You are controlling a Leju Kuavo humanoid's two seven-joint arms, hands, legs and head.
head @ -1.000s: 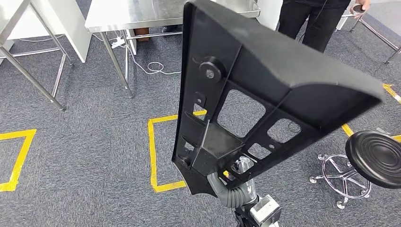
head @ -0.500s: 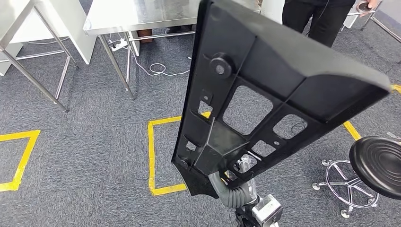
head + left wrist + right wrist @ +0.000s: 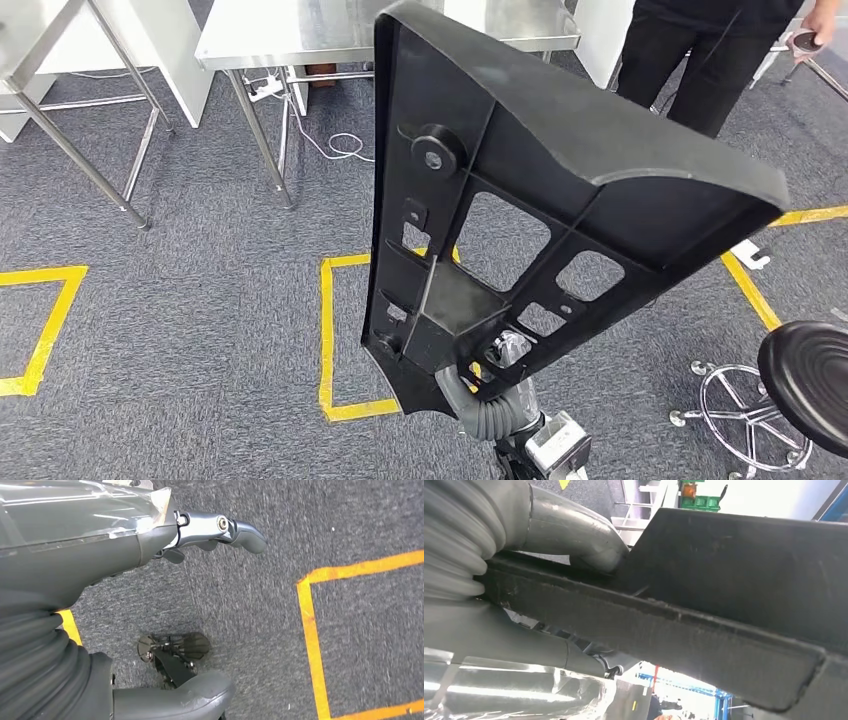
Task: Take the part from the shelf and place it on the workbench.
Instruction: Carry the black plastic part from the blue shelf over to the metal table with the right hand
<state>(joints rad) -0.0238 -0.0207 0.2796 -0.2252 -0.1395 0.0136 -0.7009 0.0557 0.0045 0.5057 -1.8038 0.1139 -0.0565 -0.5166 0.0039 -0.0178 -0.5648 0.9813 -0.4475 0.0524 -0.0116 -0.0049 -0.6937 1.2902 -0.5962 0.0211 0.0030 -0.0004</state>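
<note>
A large black plastic part (image 3: 520, 180), ribbed and with several cut-outs, stands tilted in front of me in the head view. My right hand (image 3: 490, 385) grips it at its lower end, and much of the hand is hidden behind the part. In the right wrist view the part's edge (image 3: 724, 580) is clamped between the grey thumb (image 3: 574, 535) and the fingers below it. My left hand (image 3: 100, 545) hangs over grey carpet, holding nothing, with its fingers apart. A steel workbench (image 3: 300, 35) stands ahead at the far left.
A person in black (image 3: 700, 60) stands at the far right by another table. A black stool (image 3: 815, 370) on a wheeled base is close on my right. Yellow tape squares (image 3: 327, 340) mark the carpet. Steel table legs (image 3: 80, 150) and a white cable (image 3: 335, 148) lie ahead.
The whole picture has shifted, so the camera has moved: the workbench, stool and person sit further right in the frame. The part stays in my right hand's grip.
</note>
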